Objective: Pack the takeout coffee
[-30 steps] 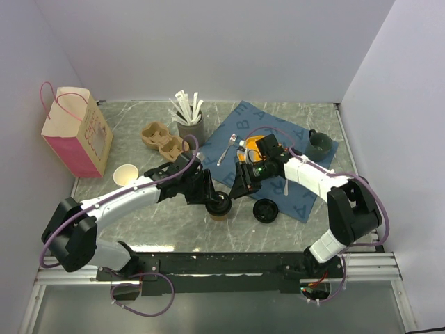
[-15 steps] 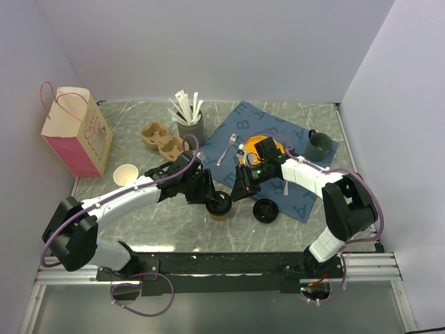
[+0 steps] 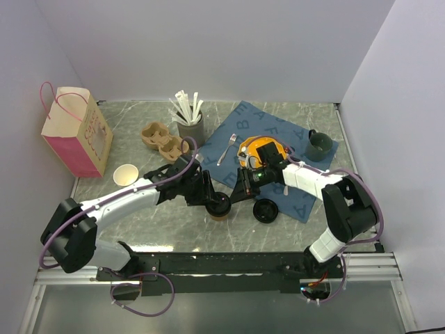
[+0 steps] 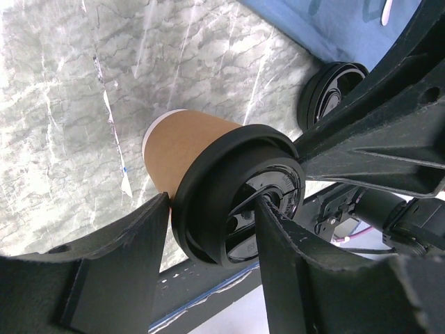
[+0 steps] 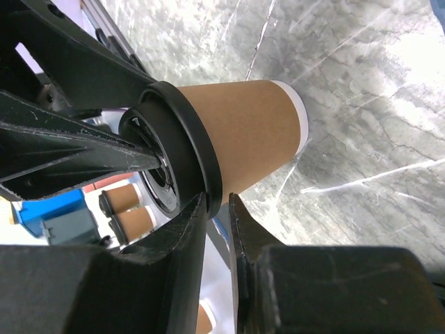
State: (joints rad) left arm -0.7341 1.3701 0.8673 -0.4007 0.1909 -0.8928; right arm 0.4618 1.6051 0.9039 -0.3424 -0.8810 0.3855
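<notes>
The takeout coffee, a kraft-brown cup with a black sip lid, stands on the marble table just left of the blue cloth. My left gripper reaches it from the left. In the left wrist view one finger lies against the cup wall under the lid rim, and the other finger presses on the lid top. My right gripper comes from the right. In the right wrist view its nearly shut fingertips pinch the lid rim of the cup.
A loose black lid lies on the cloth's edge and shows in the left wrist view. A lidless paper cup, a pink-and-kraft bag, a pulp cup carrier, a stirrer holder, an orange plate and a green mug stand behind.
My right gripper has moved slightly down and closed on the lid's rim, its forearm swinging a little. The cup and my left gripper have stayed in place.
</notes>
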